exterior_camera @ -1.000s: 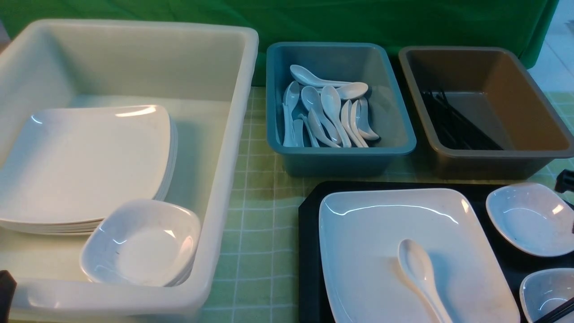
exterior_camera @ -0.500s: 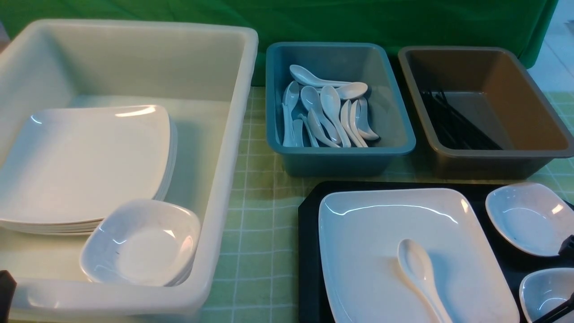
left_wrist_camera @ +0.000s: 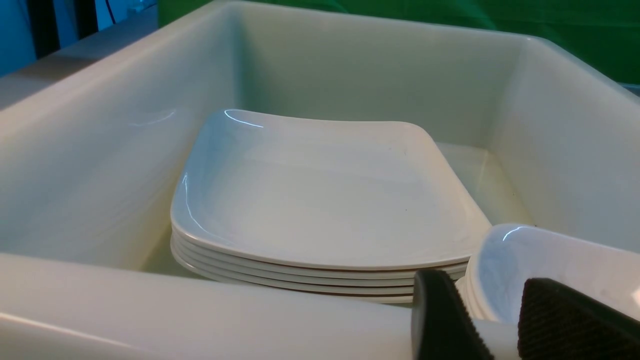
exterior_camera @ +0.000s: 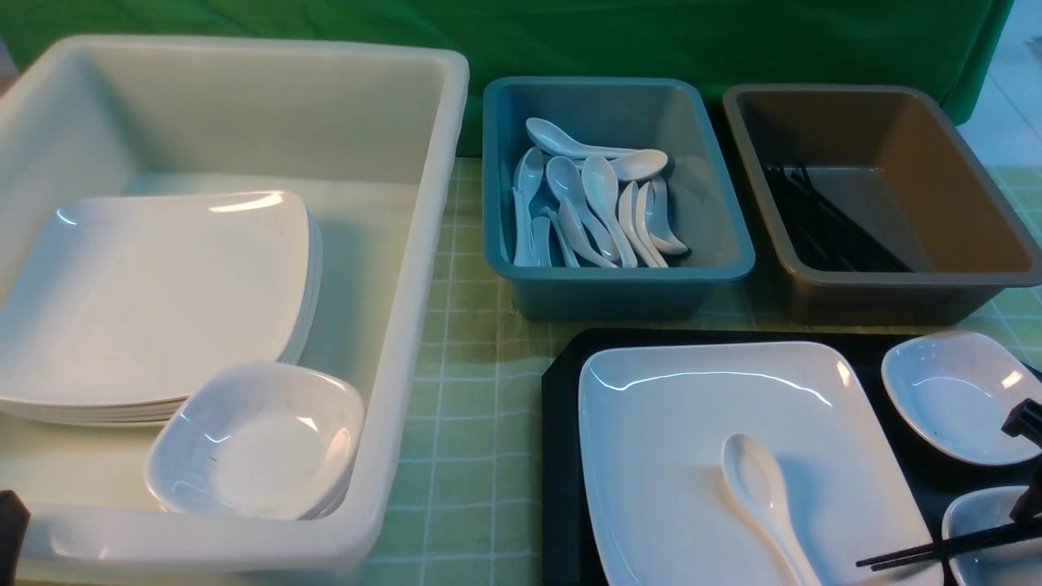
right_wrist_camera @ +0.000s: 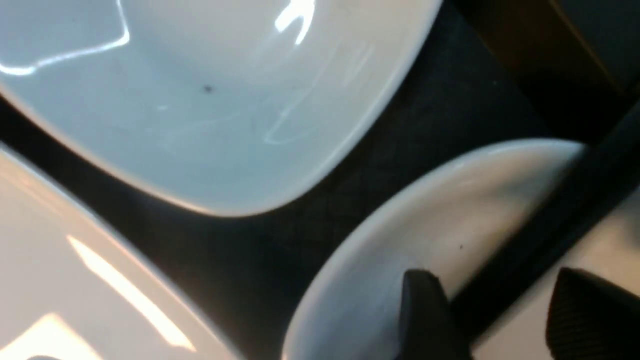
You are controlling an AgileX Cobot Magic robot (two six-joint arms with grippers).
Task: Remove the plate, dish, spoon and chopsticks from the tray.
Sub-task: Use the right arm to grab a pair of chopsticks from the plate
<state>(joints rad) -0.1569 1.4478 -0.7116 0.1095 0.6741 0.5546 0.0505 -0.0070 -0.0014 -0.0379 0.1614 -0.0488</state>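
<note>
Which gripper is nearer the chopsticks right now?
Right. The right gripper sits over the chopsticks, its fingers either side of them; the left gripper is far off at the white tub's near rim.

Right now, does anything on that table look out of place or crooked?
Yes. The chopsticks lie slanted across the near dish, tips reaching over the edge of the plate, rather than flat on the tray. A spoon also lies loose in the plate. Nothing looks spilled or broken.
</note>
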